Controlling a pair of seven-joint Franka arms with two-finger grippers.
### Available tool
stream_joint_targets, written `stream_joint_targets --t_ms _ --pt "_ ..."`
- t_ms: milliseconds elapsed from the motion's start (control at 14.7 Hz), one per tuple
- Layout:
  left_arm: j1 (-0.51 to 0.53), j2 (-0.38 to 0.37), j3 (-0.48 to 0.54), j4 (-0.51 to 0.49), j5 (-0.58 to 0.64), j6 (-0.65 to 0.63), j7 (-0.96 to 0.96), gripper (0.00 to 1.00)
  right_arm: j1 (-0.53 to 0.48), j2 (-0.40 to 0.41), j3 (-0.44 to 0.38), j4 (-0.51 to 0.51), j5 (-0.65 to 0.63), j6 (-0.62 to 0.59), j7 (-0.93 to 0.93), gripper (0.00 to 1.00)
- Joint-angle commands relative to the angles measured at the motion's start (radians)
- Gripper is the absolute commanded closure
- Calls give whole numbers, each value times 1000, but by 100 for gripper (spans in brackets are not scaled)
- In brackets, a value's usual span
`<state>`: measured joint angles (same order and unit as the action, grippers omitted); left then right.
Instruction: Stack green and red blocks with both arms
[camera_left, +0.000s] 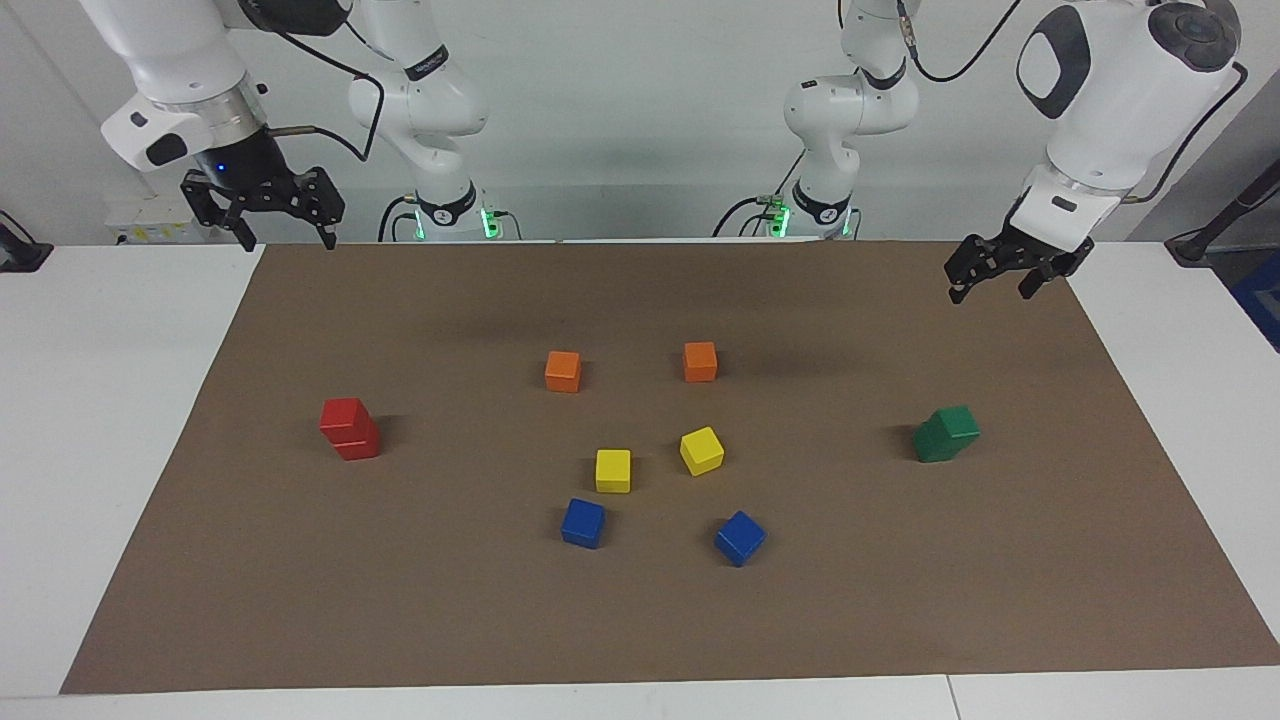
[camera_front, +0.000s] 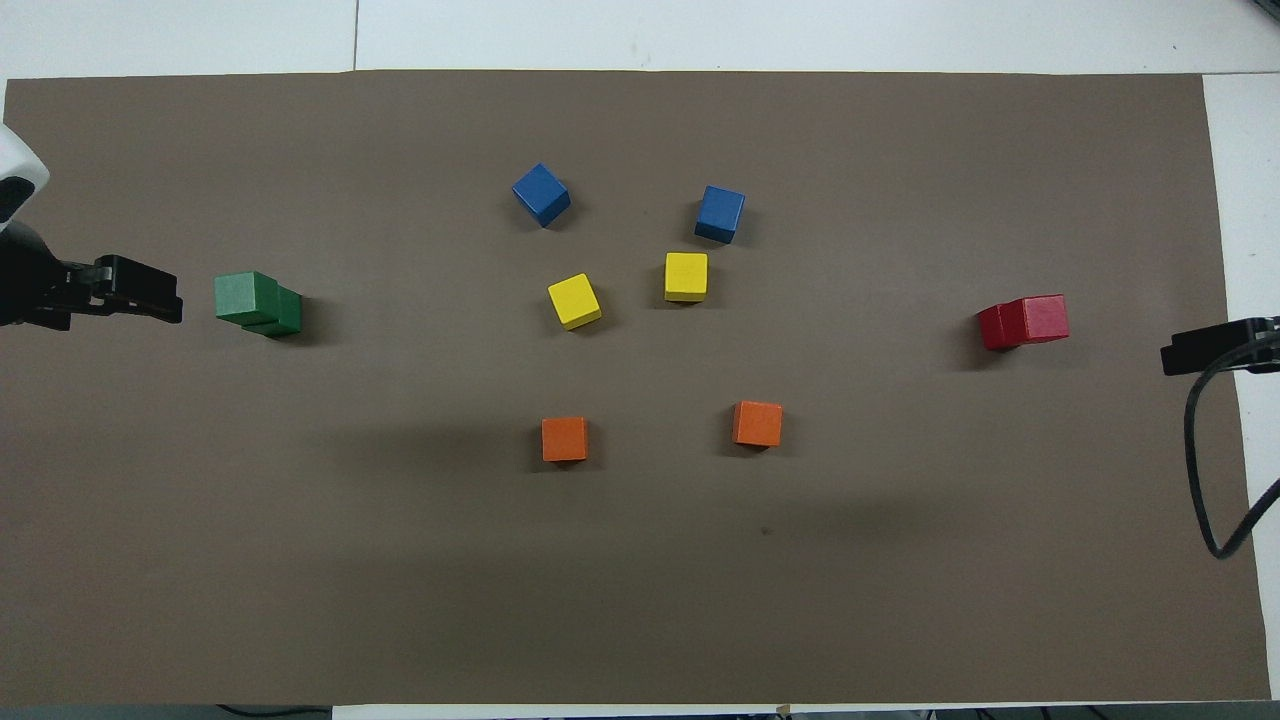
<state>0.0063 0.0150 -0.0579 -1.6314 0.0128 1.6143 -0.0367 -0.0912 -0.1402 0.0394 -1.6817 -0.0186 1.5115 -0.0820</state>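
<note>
- Right gripper (camera_left: 265, 205), upper left of the facing frame, hangs with fingers spread and empty above the brown mat's (camera_left: 640, 620) corner
- Red blocks (camera_left: 349, 429), one stacked on the other, sit below it at left of frame, well apart
- Left gripper (camera_left: 1005, 268), upper right, is likewise spread and empty; green blocks (camera_left: 945, 433) stand stacked below it, the top cube slightly offset
- Both stacks appear done; each arm is nearest its own pile, with no move seemingly left
</note>
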Motion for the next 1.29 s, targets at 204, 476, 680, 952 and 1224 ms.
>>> stream_joint_targets --t_ms 204,476,680,952,1224 --pt "7 -26 0 -33 -10 9 9 0 13 17 -30 16 17 -23 22 0" --pt "6 -26 0 -33 -10 9 9 0 7 47 -30 43 17 -45 22 0" --pt "7 -26 0 -33 -10 9 9 0 -19 47 -27 42 19 -43 22 0" --pt "6 -26 0 -33 -10 9 9 0 -21 47 -27 39 17 -36 24 0" --pt "7 -26 0 -33 -10 9 9 0 -19 44 -27 33 17 -43 24 0"
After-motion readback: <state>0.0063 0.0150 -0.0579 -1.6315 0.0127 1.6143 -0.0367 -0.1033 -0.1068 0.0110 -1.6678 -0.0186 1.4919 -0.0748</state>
